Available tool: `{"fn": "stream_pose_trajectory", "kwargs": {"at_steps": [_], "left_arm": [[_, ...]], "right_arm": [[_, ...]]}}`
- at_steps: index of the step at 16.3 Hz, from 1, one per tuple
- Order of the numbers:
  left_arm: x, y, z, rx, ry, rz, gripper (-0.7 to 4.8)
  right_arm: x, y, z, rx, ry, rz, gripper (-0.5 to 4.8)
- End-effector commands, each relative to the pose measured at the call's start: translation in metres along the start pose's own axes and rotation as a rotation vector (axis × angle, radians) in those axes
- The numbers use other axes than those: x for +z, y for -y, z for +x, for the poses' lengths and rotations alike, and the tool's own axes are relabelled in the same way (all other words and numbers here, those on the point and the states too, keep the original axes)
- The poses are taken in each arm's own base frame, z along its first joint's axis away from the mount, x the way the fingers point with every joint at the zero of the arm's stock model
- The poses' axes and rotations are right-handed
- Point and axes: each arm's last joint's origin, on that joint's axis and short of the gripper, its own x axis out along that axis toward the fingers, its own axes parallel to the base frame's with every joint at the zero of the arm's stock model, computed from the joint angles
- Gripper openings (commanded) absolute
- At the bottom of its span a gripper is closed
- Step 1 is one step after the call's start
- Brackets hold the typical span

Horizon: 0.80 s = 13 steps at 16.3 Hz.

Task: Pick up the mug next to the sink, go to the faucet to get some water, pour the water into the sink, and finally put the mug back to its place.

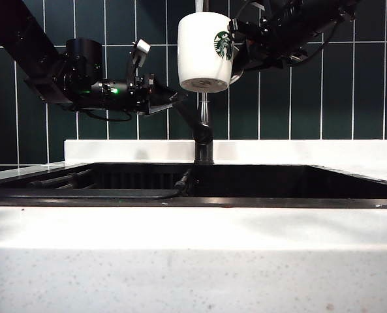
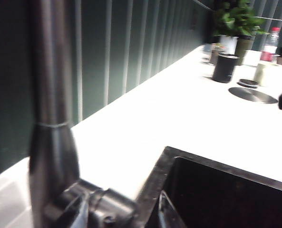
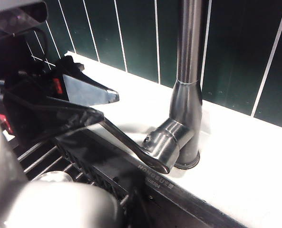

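The white mug (image 1: 203, 52) with the green logo hangs upright high at the middle, in front of the faucet (image 1: 203, 134) pipe and above the black sink (image 1: 245, 202). My right gripper (image 1: 235, 44) comes in from the right and is shut on the mug at its handle side. In the right wrist view the mug (image 3: 60, 204) is a blurred white shape. My left gripper (image 1: 173, 99) is open, its fingers either side of the faucet's lever handle (image 3: 126, 140). That gripper (image 2: 141, 213) shows against the faucet (image 2: 53, 142) base. No water shows.
A speckled white countertop (image 1: 193, 261) surrounds the sink, with a dark tiled wall (image 1: 350, 91) behind. A black cup (image 2: 225, 68), a potted plant (image 2: 238, 21), a bottle (image 2: 270, 45) and a round metal disc (image 2: 252, 94) stand further along the counter. Rack bars (image 3: 41, 159) lie inside the sink.
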Motion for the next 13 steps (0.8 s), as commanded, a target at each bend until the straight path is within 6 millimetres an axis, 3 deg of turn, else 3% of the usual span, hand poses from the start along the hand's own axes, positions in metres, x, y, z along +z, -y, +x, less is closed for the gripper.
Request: {"fn": "stream_pose_trajectory", "kwargs": {"at_steps": [1,6,10,13], "left_arm": [[0.0052,0.0009,-0.0005,-0.001,0.01,0.021,1.83],[-0.0017,-0.0003,-0.0028,-0.021,-0.035,-0.051,1.83],[-0.0025,-0.0004,-0.0029,-0.02,-0.039,-0.013,1.83],[-0.0025,-0.0046,-0.0031,0.125,-0.04,0.043,1.83]], "right_arm": [[0.0163,-0.0023,-0.0052,0.018,0.092,-0.013,0.0],[0.0165,-0.0023,-0.0052,0.018,0.095,-0.015,-0.01],[0.0165,-0.0023,-0.0052,0.017,0.095,-0.023,-0.01],[0.0165,-0.0023,-0.0052,0.017,0.095,-0.026,-0.01]]}}
